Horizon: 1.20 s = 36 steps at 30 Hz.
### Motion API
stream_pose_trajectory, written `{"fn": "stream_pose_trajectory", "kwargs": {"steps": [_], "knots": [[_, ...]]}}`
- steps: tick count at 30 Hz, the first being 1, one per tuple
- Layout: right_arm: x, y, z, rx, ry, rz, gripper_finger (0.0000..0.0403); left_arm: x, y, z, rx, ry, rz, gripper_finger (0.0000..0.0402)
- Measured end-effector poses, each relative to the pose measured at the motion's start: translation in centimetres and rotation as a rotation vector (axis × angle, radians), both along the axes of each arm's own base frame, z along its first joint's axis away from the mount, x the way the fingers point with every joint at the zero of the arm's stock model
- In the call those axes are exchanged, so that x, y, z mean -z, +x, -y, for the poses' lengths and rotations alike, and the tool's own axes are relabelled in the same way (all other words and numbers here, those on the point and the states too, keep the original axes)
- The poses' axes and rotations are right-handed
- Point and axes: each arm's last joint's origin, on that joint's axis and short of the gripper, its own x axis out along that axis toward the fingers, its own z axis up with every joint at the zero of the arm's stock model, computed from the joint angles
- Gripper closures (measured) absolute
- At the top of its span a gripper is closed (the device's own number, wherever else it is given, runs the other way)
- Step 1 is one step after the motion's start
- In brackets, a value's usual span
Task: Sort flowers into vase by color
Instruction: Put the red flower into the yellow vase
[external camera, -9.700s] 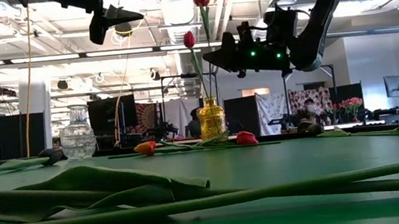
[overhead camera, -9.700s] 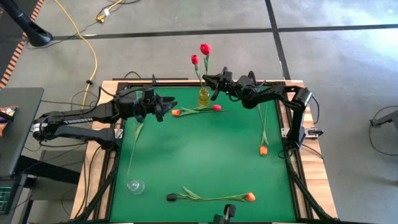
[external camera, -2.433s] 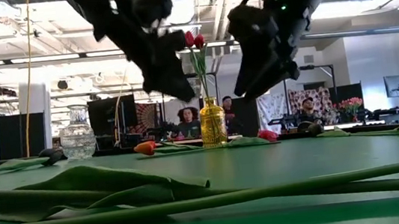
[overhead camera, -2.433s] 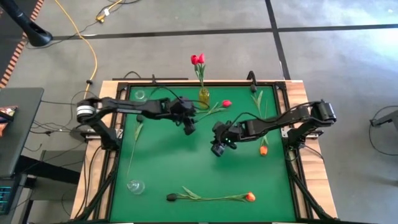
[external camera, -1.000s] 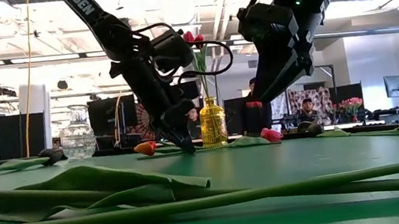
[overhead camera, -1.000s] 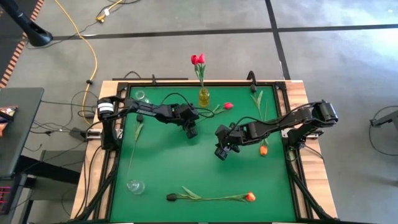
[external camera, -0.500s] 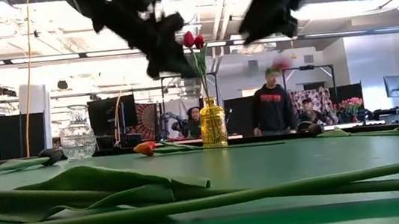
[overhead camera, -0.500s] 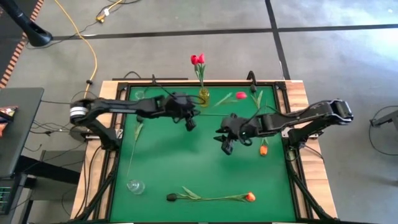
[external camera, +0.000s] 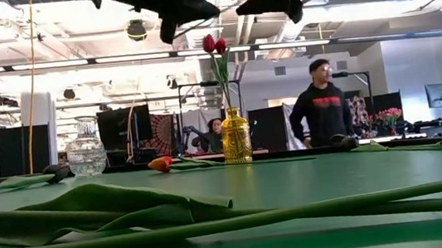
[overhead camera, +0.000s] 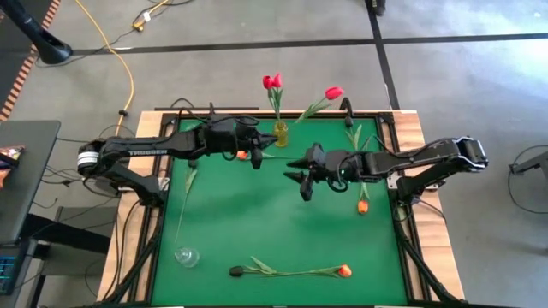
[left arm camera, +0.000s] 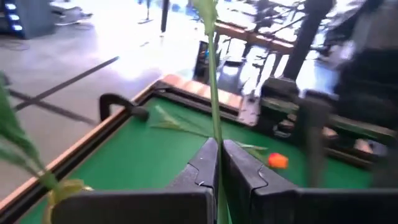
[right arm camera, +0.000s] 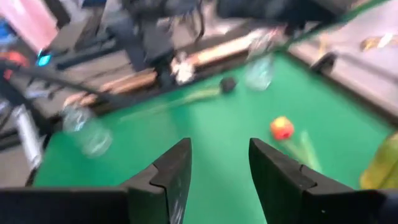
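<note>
My left gripper (overhead camera: 255, 158) is shut on the long green stem of a red tulip, whose head (overhead camera: 334, 92) stands high over the table's far edge. A yellow vase (overhead camera: 280, 133) at the far middle holds two red tulips (overhead camera: 272, 81). It also shows in the low view (external camera: 235, 136). My right gripper (overhead camera: 301, 180) hangs open and empty over the middle of the table, just right of the left one. An orange tulip (overhead camera: 242, 155) lies on the green mat by the left gripper. My left gripper pinches the red tulip's stem (left arm camera: 214, 127) between its two fingers (left arm camera: 204, 163), low on the stem and far from the head. The stem runs on past the fingertips and slants up toward the table's far right. The flower is lifted clear of the table.
An orange tulip (overhead camera: 363, 206) lies at the right. An orange-headed one (overhead camera: 344, 271) and a dark-headed one (overhead camera: 235, 271) lie along the near edge. A clear glass vase (overhead camera: 187, 255) stands near left. Green leaves (overhead camera: 355, 137) lie at the far right. People stand behind the table (external camera: 324, 112).
My left gripper has gone right toward the middle with the red tulip. The tulip has left the mat, and its head has swung up over the far edge. My right gripper has risen and gone toward the near edge.
</note>
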Motion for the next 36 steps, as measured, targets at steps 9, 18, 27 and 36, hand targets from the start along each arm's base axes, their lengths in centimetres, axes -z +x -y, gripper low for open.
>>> {"fn": "stream_pose_trajectory", "kwargs": {"steps": [9,18,27,36], "knots": [[-1.7,-0.4,2.5,0.076,-0.041,0.114,0.0217,-0.7,0.4,1.4,0.122,-0.001,0.074,0.0401],[-3.4,-1.3,3.2,0.059,-0.071,0.197,0.0217,-0.7,0.6,2.3,0.159,0.021,0.065,0.0401],[-3.5,-1.2,3.3,0.062,-0.08,0.213,0.0225,-0.7,0.6,2.4,0.155,0.023,0.064,0.0401],[-3.8,-1.2,3.3,0.062,-0.083,0.248,0.0289,-0.7,0.6,2.4,0.138,0.023,0.064,0.0401]]}}
